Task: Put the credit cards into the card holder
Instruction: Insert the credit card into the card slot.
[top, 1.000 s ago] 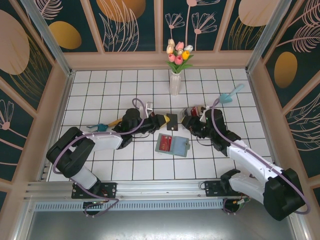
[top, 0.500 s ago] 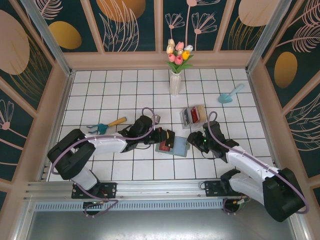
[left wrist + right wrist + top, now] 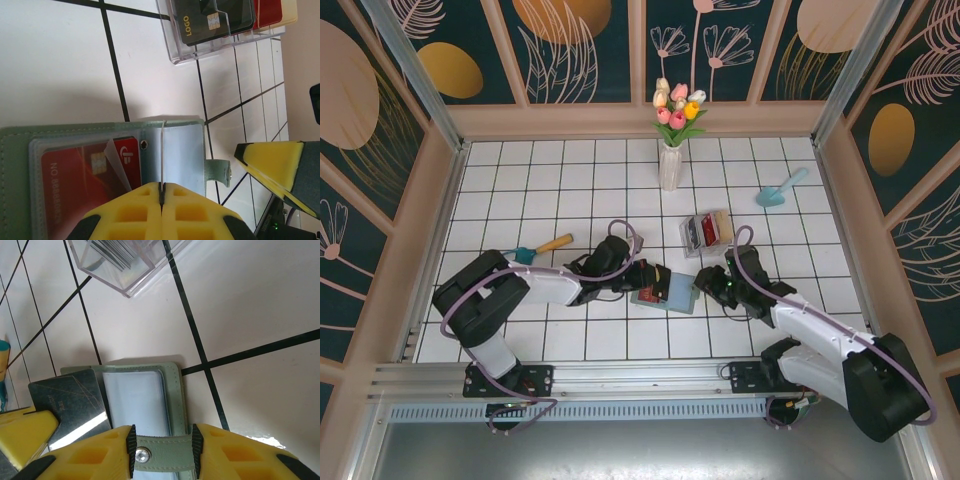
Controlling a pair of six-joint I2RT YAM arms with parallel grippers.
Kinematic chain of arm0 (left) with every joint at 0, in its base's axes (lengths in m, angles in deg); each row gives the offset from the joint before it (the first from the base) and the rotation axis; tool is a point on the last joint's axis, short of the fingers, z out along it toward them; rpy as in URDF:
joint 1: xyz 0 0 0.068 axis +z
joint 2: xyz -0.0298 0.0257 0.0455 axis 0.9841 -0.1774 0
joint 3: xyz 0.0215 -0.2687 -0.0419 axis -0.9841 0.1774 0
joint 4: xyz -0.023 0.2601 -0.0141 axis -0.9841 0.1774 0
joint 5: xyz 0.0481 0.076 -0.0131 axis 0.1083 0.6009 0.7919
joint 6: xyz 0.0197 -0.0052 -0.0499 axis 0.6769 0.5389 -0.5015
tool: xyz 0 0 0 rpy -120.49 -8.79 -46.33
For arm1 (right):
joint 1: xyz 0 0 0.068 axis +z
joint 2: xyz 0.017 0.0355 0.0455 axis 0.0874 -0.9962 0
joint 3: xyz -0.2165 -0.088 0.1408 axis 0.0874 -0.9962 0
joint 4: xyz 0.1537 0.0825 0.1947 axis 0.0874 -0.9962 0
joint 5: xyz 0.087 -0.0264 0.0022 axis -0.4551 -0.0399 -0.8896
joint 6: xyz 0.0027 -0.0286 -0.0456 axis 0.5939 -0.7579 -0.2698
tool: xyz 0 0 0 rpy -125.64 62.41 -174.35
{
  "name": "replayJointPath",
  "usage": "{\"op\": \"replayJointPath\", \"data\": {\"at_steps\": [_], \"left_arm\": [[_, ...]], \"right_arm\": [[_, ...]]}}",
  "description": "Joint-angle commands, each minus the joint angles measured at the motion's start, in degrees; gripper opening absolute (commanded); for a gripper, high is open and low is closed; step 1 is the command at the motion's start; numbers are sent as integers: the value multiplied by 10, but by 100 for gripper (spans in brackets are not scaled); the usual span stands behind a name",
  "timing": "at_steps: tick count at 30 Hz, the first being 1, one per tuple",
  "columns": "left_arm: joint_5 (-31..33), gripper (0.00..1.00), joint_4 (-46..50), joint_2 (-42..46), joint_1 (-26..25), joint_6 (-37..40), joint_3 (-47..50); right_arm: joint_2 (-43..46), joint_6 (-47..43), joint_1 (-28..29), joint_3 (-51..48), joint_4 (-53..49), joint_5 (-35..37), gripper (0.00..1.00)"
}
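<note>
**What I Could Read**

On the black card in the clear box I read "LOGO" in yellow. The red card in the card holder bore "NO 8888", the rest blurred, beside a white emblem. Fine print on the grey card was too small for me.

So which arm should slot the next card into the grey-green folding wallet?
Left. Left gripper pinches a dark grey plastic card edge-on at the open wallet; right gripper is open around its strap.

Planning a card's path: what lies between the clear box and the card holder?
Bare tile, in the right wrist view, separates clear box and card holder.
</note>
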Motion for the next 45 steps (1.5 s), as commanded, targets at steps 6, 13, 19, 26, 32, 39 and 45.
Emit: {"op": "replayJointPath", "data": {"at_steps": [6,13,19,26,32,39,45], "left_arm": [[-18,0,-44,-30,-8,-50,23],[-14,3,-33,-46,-13,-61,20],[-19,4,-47,-69,-20,-72,-1],[-25,7,-49,-78,-23,-74,-13],[-47,8,-37,-80,-25,-71,-9],[-56,11,-60,-83,-27,-97,0],[-49,15,-66,-107,-42,-117,-32]], "right_arm": [[-59,-1,18,-8,38,-10,31],[-81,0,35,-8,44,3,29],[-80,4,37,-14,50,4,28],[-81,1,37,-10,46,6,31],[-85,-1,37,-4,42,12,32],[-85,-3,37,-1,38,12,32],[-79,4,39,-5,33,12,34]]}}
